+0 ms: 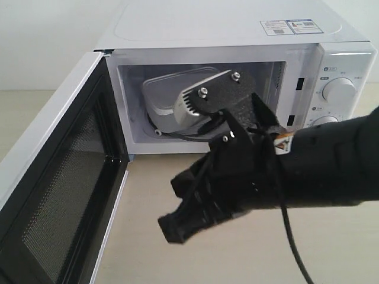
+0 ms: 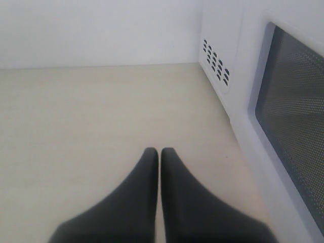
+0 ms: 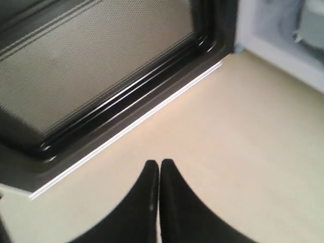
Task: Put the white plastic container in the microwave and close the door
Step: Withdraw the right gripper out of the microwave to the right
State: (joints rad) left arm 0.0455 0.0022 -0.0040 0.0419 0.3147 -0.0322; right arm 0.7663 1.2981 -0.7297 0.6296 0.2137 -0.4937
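White plastic container (image 1: 159,93) farthest back; nearest, right gripper (image 3: 160,168) clenched on nothing, fingertips pressed together, low over the bare table (image 1: 331,254) just off the lower edge of the open door (image 1: 59,177). Arm reaching in from the right, angled down and leftward, blocking part of the microwave (image 1: 237,35) cavity. Left gripper (image 2: 160,154) likewise pinched empty, near the door's outer face. Behind the arm, container inside the cavity, toward its left.

Container (image 1: 161,94) in microwave (image 1: 207,23) (partly behind arm (image 1: 331,160)); door (image 1: 59,171) open at left; arm before opening.
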